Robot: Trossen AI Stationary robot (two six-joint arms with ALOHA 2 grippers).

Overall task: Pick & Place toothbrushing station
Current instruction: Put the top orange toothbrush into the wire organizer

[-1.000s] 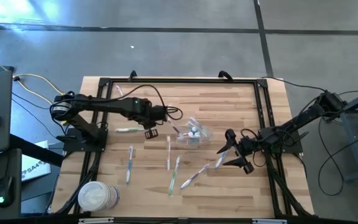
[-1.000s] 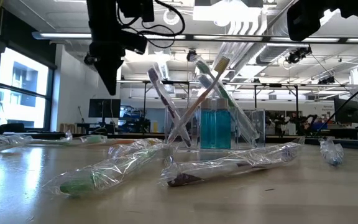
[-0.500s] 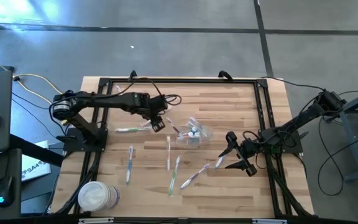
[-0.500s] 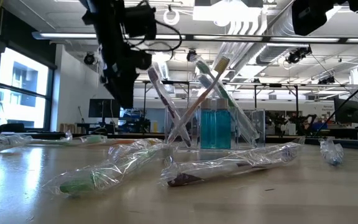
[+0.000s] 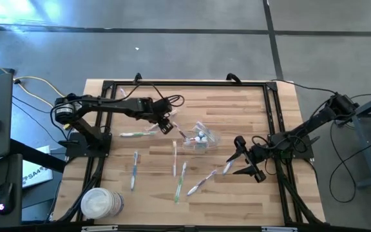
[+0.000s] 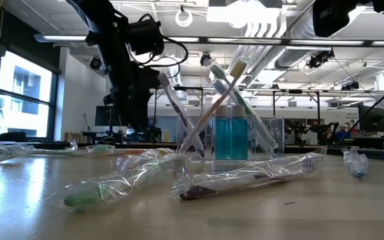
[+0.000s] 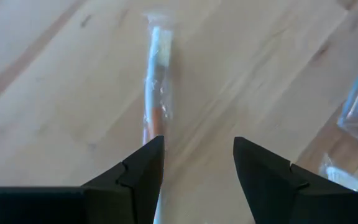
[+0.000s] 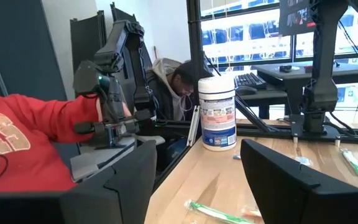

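White wipes canister [image 5: 100, 205], person in red [image 8: 23, 149]

We see two dark jointed arms, the left arm [image 5: 108, 106] trailing looped black cable, the right arm [image 5: 304, 132] slimmer, blocky matte-black fingers [image 7: 138, 171] with angular faceted edges

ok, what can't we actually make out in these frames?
- High view: contents of the clear container too small to count or tell apart.
- Left wrist view: wrapped toothbrush runs behind the left gripper's finger; contact unclear.
- Low view: right gripper cut off by the top edge.
- Right wrist view: the tub's label is unreadable.
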